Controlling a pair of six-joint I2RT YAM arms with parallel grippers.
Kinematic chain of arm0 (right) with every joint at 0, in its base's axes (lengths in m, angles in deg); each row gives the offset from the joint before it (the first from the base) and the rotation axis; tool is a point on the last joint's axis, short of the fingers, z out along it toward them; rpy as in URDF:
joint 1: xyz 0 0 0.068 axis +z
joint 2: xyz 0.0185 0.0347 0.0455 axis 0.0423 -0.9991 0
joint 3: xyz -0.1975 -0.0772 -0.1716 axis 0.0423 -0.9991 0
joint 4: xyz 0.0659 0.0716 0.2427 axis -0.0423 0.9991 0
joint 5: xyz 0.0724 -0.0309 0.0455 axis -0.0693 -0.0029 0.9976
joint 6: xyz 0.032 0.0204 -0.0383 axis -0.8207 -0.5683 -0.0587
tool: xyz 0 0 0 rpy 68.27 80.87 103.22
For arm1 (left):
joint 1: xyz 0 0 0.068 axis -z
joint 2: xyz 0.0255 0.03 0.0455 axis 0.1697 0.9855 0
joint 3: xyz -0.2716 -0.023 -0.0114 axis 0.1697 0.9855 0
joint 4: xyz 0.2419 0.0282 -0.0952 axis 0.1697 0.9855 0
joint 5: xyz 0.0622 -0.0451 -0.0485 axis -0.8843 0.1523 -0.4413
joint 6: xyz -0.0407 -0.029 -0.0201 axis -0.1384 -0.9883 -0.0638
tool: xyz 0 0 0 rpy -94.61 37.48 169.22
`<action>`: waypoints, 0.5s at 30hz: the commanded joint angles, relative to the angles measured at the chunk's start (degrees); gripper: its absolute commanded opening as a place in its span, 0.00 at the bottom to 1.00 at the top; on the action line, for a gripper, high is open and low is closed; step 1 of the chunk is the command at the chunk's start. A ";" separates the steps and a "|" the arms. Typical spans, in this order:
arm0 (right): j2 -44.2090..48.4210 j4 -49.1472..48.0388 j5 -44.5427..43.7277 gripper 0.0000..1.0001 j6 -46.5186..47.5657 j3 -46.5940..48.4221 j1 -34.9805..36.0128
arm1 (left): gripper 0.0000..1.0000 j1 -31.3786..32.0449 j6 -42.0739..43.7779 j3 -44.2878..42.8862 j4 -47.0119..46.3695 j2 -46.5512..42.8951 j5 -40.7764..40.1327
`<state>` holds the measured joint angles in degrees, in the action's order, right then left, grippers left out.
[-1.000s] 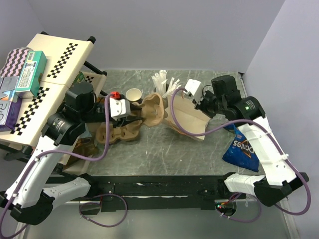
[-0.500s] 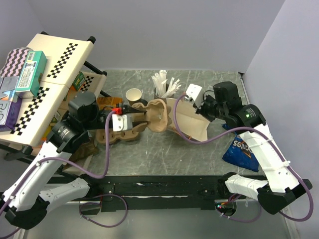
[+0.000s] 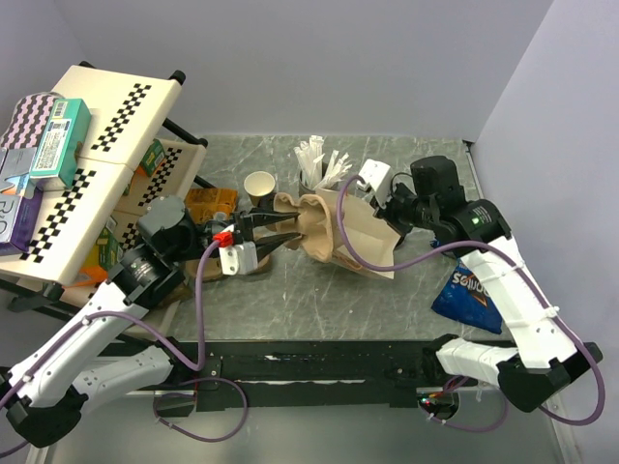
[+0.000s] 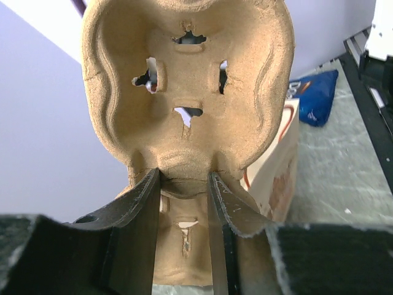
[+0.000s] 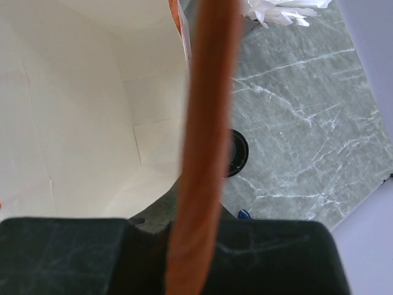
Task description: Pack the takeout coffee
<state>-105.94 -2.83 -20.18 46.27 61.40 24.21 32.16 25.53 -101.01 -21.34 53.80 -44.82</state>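
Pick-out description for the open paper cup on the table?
On the grey marbled table, look at the back, left of centre, beside the cream checkered rack. The small brown kraft-paper cup stands upright, left of the grey cup of white sticks. Only it shows an open white inside.

Rough pulp, smooth paper, veined stone.

The cup carrier [image 4: 184,92] in my left gripper [image 4: 183,184] is moulded cardboard pulp: tan, matt and grainy, with fibrous torn edges at its slots. My 2 fingers [image 4: 138,209] look like black matt plastic, scuffed pale at the tips. The paper bag [image 5: 80,92] is smooth matt white inside. The table [image 5: 295,123] looks like grey veined stone with a dull sheen. The chip bag [image 4: 316,104] is glossy blue film. The cup [image 3: 259,186] is brown kraft paper, white inside.
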 commanded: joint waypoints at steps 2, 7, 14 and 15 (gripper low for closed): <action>-0.33 -1.90 2.11 0.00 -1.38 1.10 -1.49 | 0.01 1.66 1.11 -2.08 -6.19 1.40 2.57; -1.65 -1.11 4.49 0.00 -2.08 2.50 -1.58 | 0.01 3.68 2.24 -0.67 -10.58 3.60 4.86; -2.62 -0.76 6.07 0.00 -1.65 3.74 -1.58 | 0.01 4.39 4.62 -1.55 -12.87 7.64 7.06; -2.71 -0.85 6.16 0.00 -1.38 3.82 -1.67 | 0.01 4.39 4.54 -1.81 -12.87 8.08 7.32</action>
<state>-108.65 -2.74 -15.92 45.38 61.90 22.81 36.23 28.16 -101.16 -30.48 60.56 -41.04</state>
